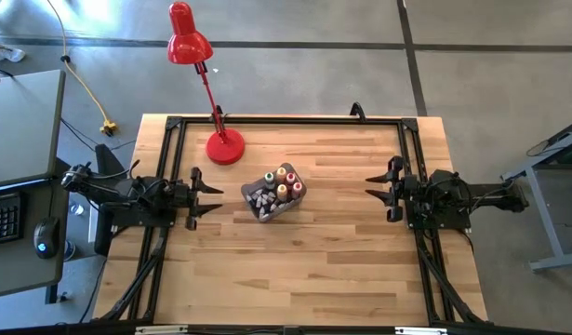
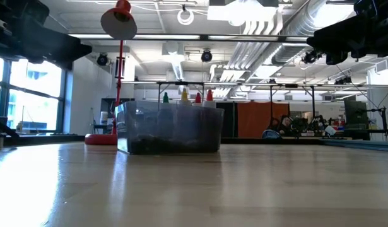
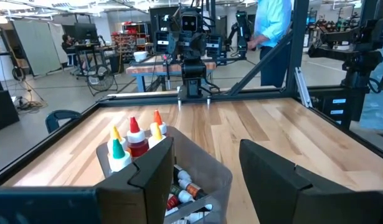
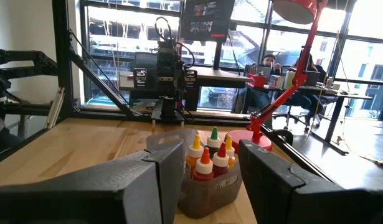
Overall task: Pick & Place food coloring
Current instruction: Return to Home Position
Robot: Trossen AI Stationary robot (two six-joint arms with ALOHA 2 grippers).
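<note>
Wooden surface point(image 1: 313, 270) carries the grey bin point(image 1: 247, 192) at centre, food coloring point(image 1: 284, 182) all inside it. At either side the left gripper point(image 1: 217, 198) and right gripper point(image 1: 370, 186) sit partly open and empty, well apart from it. Looks near home: finish with small slow moves, nothing swinging toward the bin.

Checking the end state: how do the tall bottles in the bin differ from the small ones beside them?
The tall bottles stand upright; the small bottles lie on their sides. The tall bottles' caps rise above the rim of the grey bin; the small bottles sit below it. Both groups are inside it. The left gripper and right gripper wait open, one each side.
</note>
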